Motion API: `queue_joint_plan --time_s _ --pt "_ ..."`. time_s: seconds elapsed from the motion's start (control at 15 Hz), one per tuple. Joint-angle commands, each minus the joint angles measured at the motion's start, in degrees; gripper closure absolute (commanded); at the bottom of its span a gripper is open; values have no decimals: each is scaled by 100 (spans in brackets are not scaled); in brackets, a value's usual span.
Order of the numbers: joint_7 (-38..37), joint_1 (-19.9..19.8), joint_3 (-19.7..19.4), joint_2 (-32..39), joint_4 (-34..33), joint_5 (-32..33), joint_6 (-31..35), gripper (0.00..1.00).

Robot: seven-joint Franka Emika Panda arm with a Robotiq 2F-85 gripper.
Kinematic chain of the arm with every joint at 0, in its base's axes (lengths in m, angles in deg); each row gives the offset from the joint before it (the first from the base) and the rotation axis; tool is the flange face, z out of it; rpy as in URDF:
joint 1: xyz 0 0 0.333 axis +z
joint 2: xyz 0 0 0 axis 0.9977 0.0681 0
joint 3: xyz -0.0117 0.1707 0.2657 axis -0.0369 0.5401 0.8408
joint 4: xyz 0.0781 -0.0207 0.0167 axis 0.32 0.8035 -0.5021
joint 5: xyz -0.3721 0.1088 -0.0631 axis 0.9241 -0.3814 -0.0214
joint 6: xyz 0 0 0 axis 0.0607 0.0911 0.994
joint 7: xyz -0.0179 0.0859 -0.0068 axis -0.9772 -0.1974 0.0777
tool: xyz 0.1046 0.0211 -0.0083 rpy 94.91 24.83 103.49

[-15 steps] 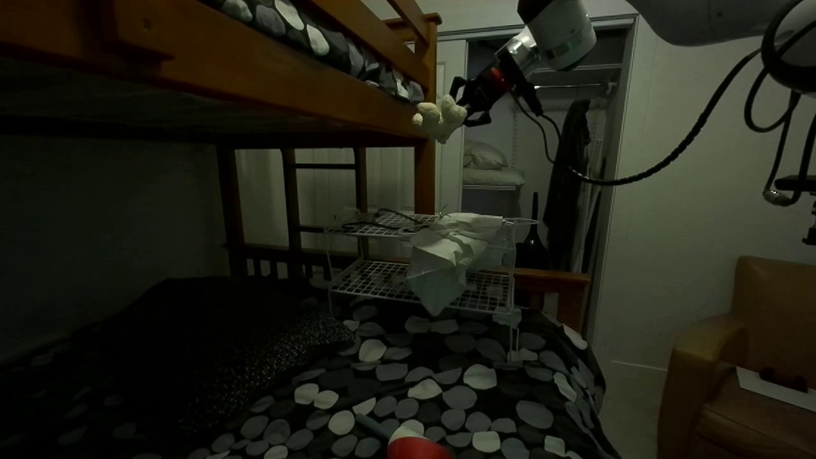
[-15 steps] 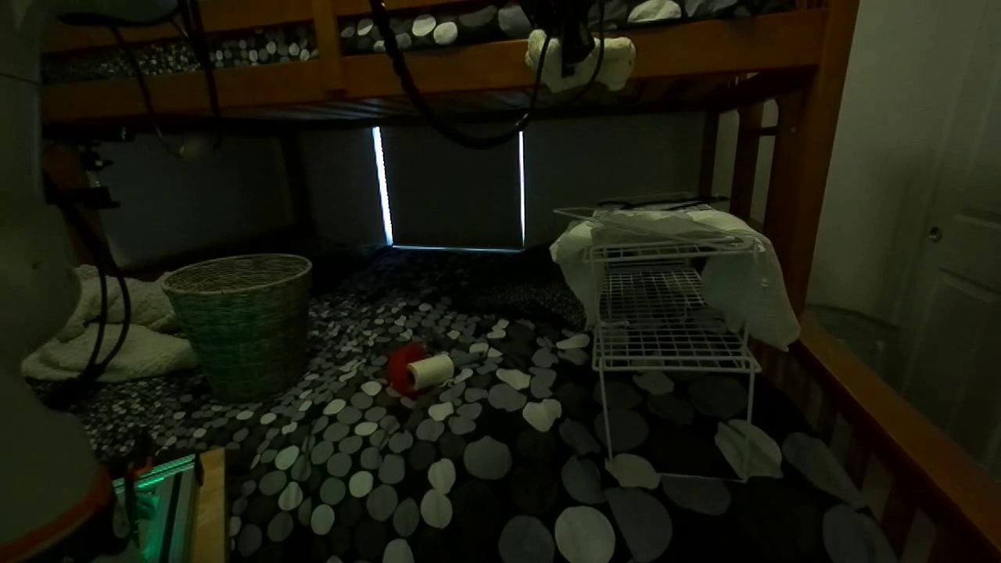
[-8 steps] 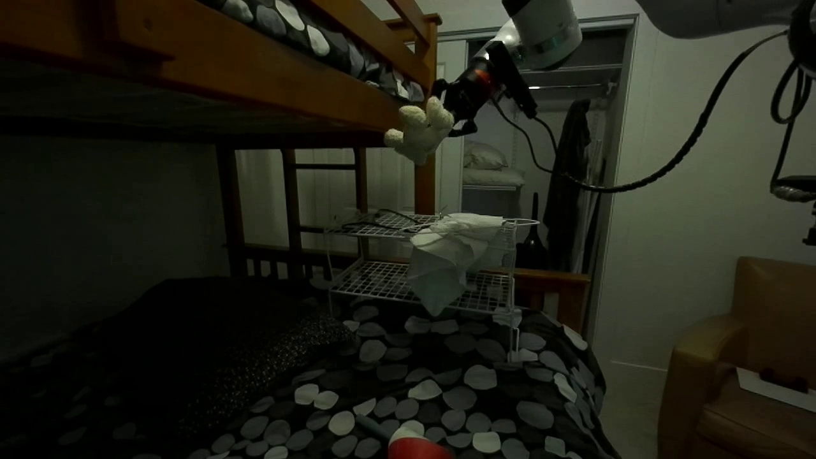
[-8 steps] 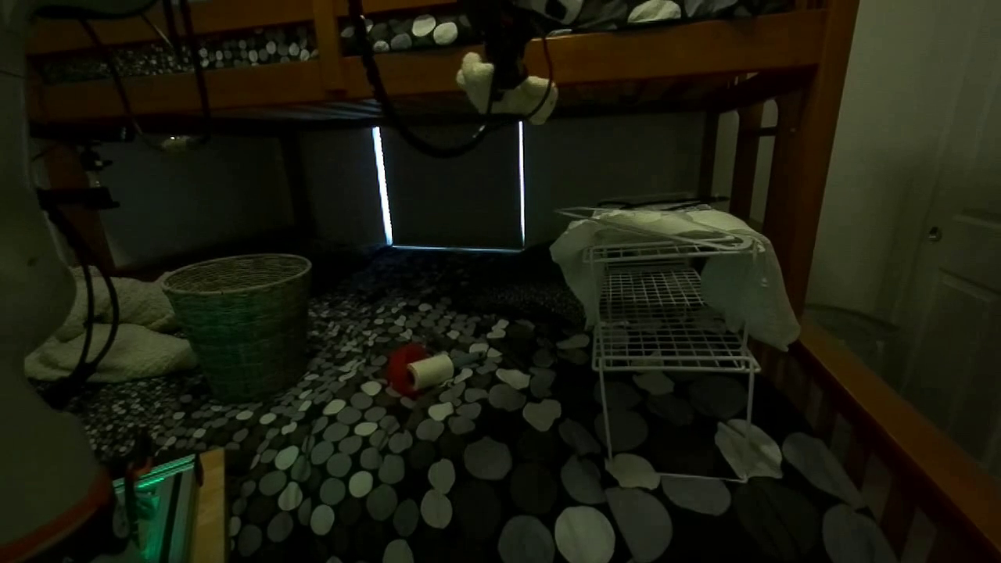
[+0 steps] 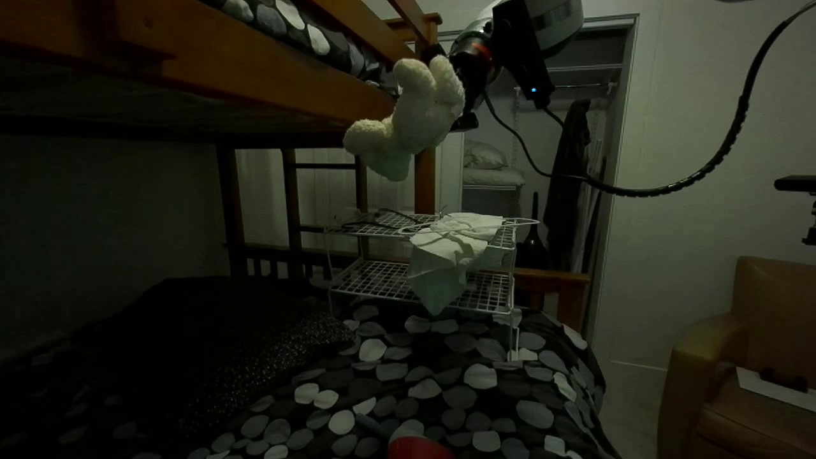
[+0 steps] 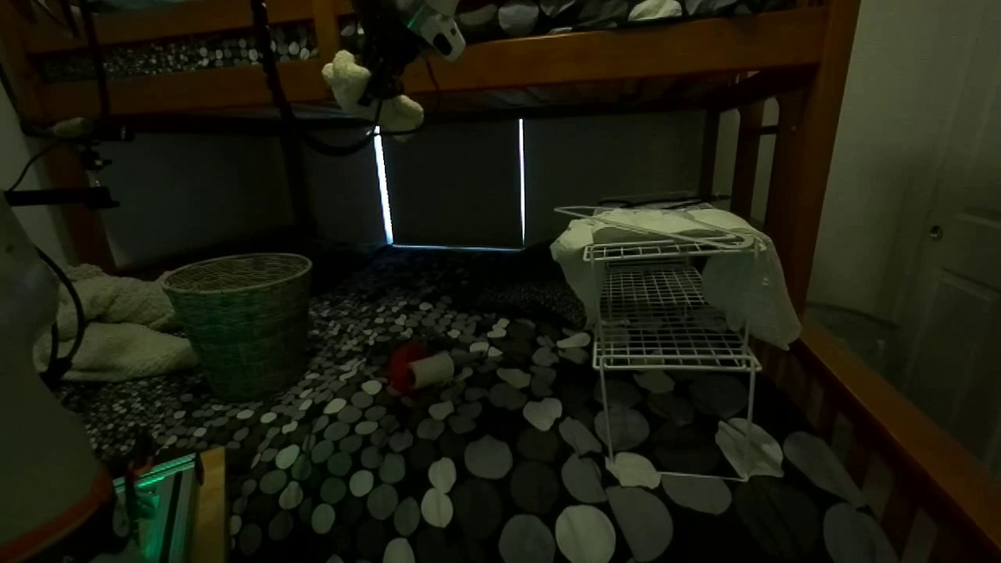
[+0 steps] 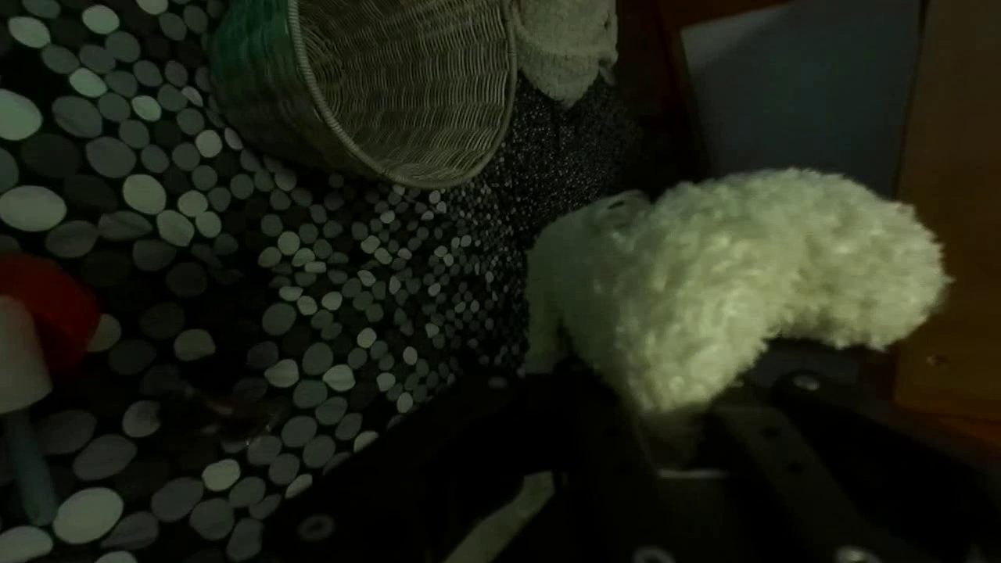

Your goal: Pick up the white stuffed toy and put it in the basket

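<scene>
The hand (image 7: 661, 414) is gripping the white stuffed toy (image 5: 417, 115); in the wrist view rounded plush parts bulge out beyond the grip. The toy hangs in the air, high over the spotted bedspread (image 6: 493, 461), and in both exterior views it overlaps the lower edge of the wooden upper-bunk rail (image 6: 610, 62). Whether toy and rail touch cannot be made out. In an exterior view a black cable (image 5: 732, 143) droops in a wide curve.

The wicker basket (image 6: 242, 336) stands upright on the bedspread, its round mouth upward, well below the toy and apart from it. The wrist view, where the basket is partly cut off, shows the rim and the inner weave, with a strip of bedspread visible between rim and toy. A cream blanket (image 6: 125, 344) lies just beside the basket.

Well apart from the basket stands a two-tier white wire rack (image 6: 676, 366), a white cloth (image 6: 755, 289) draped over its top shelf and hanging past the edges. Between basket and rack runs a broad stretch of bedspread, where a red and white object (image 6: 430, 370) with a grey handle lies. A low wooden rail (image 6: 899, 426) borders the bedspread near the rack.
</scene>
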Motion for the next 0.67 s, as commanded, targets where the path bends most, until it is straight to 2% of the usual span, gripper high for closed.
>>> queue_joint_plan --time_s 0.0,0.13,0.2,0.33,0.6 --pt "-12 184 -165 15 -35 7 -2 83" --pt "-11 178 -208 55 -65 6 -3 83" --pt "-11 173 -226 70 -74 6 -3 96" --pt "-70 355 -77 719 -817 338 -689 96" --pt "-142 845 205 1284 -1452 488 -1234 96"
